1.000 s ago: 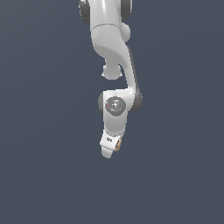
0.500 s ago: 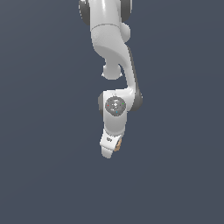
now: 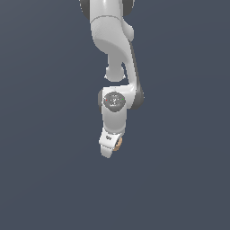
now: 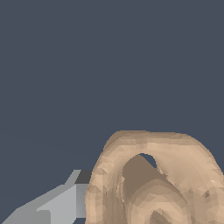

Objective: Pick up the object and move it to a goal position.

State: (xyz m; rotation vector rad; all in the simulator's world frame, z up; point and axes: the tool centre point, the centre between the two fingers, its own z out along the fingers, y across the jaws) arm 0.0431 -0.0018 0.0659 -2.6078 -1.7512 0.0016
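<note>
Tan and ribbed, the object (image 3: 117, 143) sits at the tip of the white gripper (image 3: 109, 148), which hangs from the arm (image 3: 112, 40) against plain dark grey. In the wrist view the object (image 4: 153, 179) fills the foreground, pressed against one grey finger (image 4: 61, 201); the gripper is closed on it

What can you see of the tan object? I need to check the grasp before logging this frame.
The tan object looks like matte, ribbed clay: rounded folds curling around a dark hollow. The wrist view shows it close up, with a grey fingertip beside it; contact there is unclear. In the exterior view only a small tan sliver peeks from behind the white gripper, near its tip.
</note>
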